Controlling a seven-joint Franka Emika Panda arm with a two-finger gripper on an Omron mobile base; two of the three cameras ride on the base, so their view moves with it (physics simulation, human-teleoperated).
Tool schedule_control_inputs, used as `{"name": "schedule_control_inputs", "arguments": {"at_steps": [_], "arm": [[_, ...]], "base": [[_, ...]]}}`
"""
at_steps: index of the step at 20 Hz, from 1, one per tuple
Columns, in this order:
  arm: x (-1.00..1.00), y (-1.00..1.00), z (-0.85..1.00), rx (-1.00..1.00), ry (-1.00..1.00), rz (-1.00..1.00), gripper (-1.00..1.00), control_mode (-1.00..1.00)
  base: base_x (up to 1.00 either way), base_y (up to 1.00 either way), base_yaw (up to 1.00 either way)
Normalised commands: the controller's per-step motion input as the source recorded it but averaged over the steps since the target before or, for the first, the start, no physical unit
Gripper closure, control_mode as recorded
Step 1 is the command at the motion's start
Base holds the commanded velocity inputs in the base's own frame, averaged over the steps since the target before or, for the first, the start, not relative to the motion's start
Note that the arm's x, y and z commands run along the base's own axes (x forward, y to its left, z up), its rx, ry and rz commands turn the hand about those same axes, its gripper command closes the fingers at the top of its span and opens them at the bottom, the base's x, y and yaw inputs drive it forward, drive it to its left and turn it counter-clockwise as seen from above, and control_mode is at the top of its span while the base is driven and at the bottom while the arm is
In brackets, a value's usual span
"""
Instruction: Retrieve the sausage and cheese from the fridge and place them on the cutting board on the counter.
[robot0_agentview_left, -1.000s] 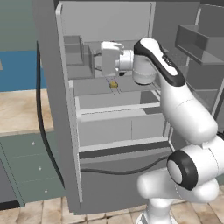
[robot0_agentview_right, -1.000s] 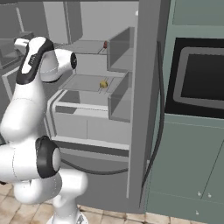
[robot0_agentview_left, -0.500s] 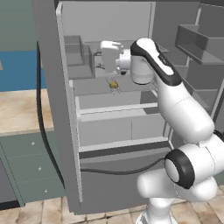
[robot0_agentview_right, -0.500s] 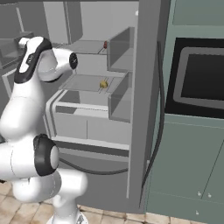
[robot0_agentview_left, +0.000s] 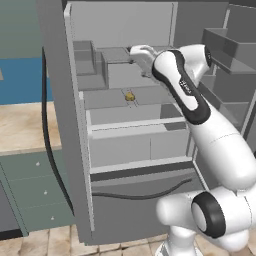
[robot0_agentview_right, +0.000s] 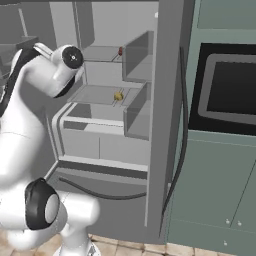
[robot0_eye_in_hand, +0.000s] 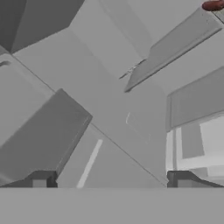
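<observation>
I have the gripper (robot0_eye_in_hand: 111, 179) spread wide with nothing between its fingertips (robot0_eye_in_hand: 41, 178), reaching inside the open fridge (robot0_agentview_left: 65, 150) at upper-shelf height. The cheese (robot0_agentview_left: 129, 96) sits on the fridge's middle shelf (robot0_agentview_left: 107, 97), below my arm (robot0_agentview_left: 182, 90). The sausage (robot0_agentview_right: 120, 51) lies on the shelf above that one, near the middle of its width.

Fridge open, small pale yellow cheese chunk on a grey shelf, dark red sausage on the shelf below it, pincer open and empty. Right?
Not quite: the dark red sausage lies on the shelf above the pale yellow cheese chunk, as the right base view shows. The fridge is open, and the pincer is open and empty.
</observation>
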Motion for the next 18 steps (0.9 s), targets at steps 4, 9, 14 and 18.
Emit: {"name": "schedule_control_inputs", "arguments": {"at_steps": [4, 9, 14, 18], "arm": [[-0.13, -0.45, -0.64, -0.57, -0.11, -0.07, -1.00, -1.00], [-0.32, -0.47, -0.07, -0.36, 0.00, -0.19, -1.00, -1.00], [-0.27, -0.41, 0.00, -0.24, 0.09, -0.29, -1.00, -1.00], [-0.10, -0.42, 0.00, -0.19, 0.13, -0.28, -1.00, -1.00]], "base": [[0.00, 0.00, 0.00], [0.00, 0.00, 0.00], [0.00, 0.00, 0.00], [0.00, 0.00, 0.00]]}}
